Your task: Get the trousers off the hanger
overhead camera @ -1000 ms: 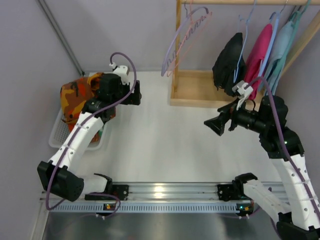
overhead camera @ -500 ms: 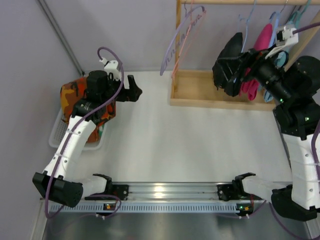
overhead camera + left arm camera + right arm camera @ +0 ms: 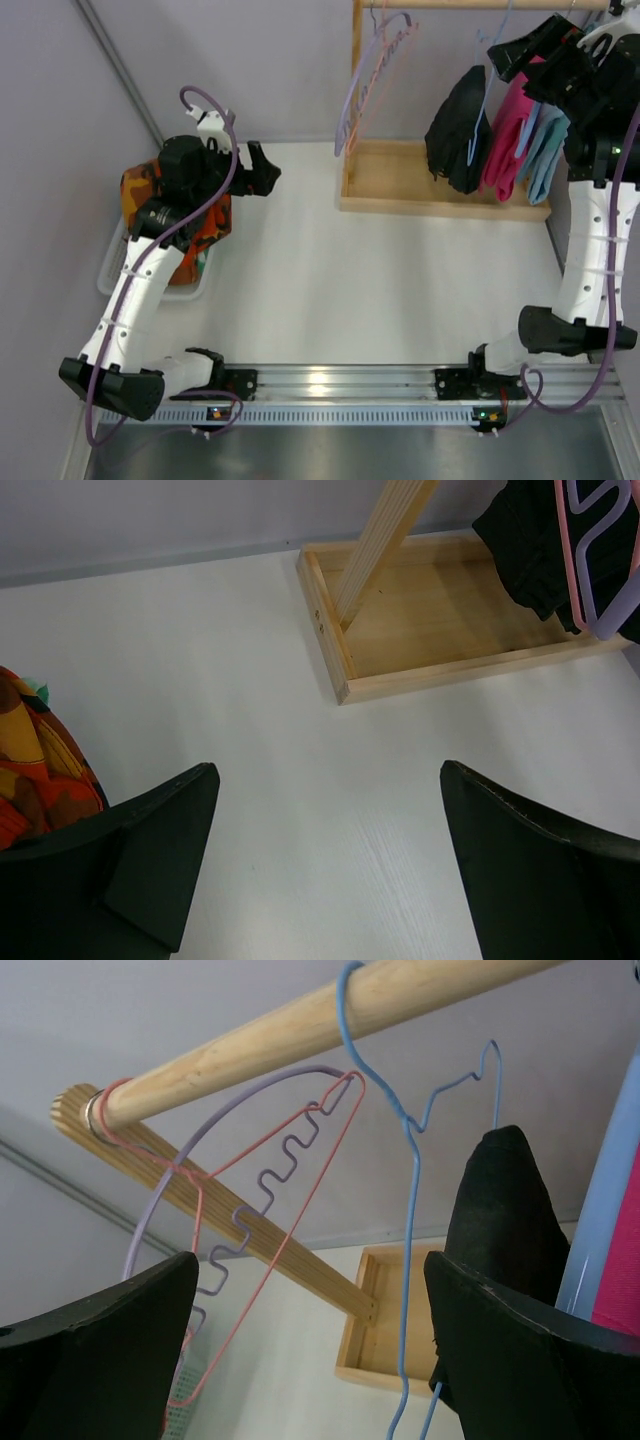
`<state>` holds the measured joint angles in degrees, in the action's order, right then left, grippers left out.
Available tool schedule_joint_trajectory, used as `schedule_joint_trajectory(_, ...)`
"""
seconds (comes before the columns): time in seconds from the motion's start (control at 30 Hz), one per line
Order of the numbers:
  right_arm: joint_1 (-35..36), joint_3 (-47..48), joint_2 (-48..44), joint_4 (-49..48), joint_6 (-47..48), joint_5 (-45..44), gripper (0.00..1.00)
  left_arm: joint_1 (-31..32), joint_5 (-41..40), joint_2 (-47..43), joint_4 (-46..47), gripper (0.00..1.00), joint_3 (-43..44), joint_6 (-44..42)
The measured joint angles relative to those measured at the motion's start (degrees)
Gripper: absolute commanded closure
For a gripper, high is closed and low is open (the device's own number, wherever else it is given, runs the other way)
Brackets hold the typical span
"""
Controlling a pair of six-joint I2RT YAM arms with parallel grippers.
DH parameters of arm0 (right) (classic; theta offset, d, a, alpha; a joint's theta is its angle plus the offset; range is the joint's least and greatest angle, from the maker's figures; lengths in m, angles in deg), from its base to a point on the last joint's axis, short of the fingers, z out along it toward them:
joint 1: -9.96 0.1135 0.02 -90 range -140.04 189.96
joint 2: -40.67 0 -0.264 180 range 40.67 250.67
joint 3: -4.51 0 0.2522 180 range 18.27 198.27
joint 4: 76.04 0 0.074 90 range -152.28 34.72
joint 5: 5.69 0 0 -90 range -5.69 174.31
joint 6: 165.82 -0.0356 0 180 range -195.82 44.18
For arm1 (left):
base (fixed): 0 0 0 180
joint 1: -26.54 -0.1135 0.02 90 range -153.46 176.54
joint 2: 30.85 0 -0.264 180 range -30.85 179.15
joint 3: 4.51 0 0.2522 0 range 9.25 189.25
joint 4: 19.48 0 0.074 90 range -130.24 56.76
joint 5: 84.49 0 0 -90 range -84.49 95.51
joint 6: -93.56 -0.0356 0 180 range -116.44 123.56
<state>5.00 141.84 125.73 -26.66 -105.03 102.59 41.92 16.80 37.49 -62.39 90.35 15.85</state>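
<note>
Black trousers (image 3: pixel 460 130) hang folded over a blue wire hanger (image 3: pixel 478 95) on the wooden rail. In the right wrist view the trousers (image 3: pixel 505 1210) are at the right and the hanger (image 3: pixel 405 1260) drops from its hook on the rail. My right gripper (image 3: pixel 515 58) is raised to rail height just right of the trousers. It (image 3: pixel 310 1260) stands open; the blue wire shows between its fingers, and I cannot tell if they touch it. My left gripper (image 3: pixel 265 167) hovers open over the bare table (image 3: pixel 328 770), far left of the rack.
Empty purple and pink hangers (image 3: pixel 375 70) hang at the rail's left end (image 3: pixel 300 1025). Pink (image 3: pixel 510 125) and teal (image 3: pixel 545 150) garments hang right of the trousers. The rack's wooden base tray (image 3: pixel 400 185) lies below. A white basket (image 3: pixel 115 270) at left holds an orange camouflage garment (image 3: pixel 150 190).
My right arm has swung up from above the table to the rail at the upper right. The left gripper has risen slightly and turned toward the rack. Both stay open.
</note>
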Motion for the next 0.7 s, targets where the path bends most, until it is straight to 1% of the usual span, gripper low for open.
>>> schedule_joint_trajectory(0.13, -0.52, 0.31, 2.60, 1.03, -1.66, 0.87, 0.07, 0.00, -0.44, -0.24, 0.00, 0.02, 0.00, -0.02)
schedule_joint_trajectory(0.17, -0.52, 0.31, 3.10, 1.11, -2.01, 1.05, 0.10, 0.00, -0.57, -0.28, 0.00, 0.02, 0.00, -0.02)
schedule_joint_trajectory(0.37, -0.55, 0.66, 4.74, 1.95, -3.28, 0.72, 0.16, 0.00, -1.22, -0.39, 0.02, 0.02, 0.00, -0.02)
schedule_joint_trajectory(0.7, 0.33, 1.49, 8.02, 2.01, -4.02, -0.66, 0.18, 0.00, -1.64, -0.39, 0.00, 0.02, 0.00, 0.00)
